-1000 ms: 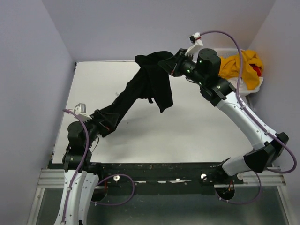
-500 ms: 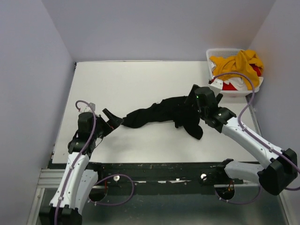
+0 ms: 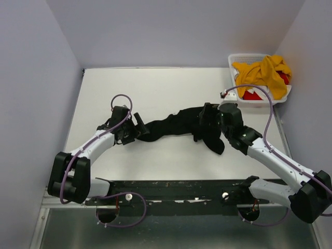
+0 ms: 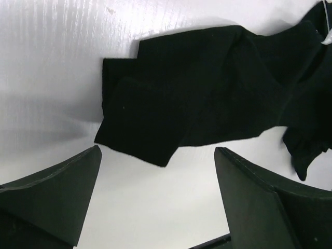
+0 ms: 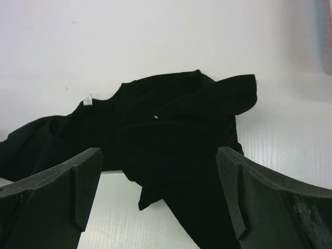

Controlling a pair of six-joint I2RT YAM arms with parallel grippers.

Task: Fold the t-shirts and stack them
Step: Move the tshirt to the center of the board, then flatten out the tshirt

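Black t-shirt (image 3: pixel 176 124) lies on the white table (image 3: pixel 155 88), a little toward the near edge and right of the middle. A second ago it hung in the air, stretched between the two grippers. Its rumpled band looks much as it did half a second ago. Since then the left gripper (image 3: pixel 136 124) has come down at the shirt's left end. The right gripper (image 3: pixel 207 116) has barely shifted at the bunched right end.

Both grippers are released. In the left wrist view the jaws stand wide apart, and the shirt's (image 4: pixel 207 88) flat, folded-over end lies just beyond them. In the right wrist view the jaws are equally wide over the heaped, creased cloth (image 5: pixel 171 124), clamping nothing. At the far right corner, the white slatted basket (image 3: pixel 233 58) holds a mustard-yellow t-shirt (image 3: pixel 264 72) over a red one (image 3: pixel 251 96).
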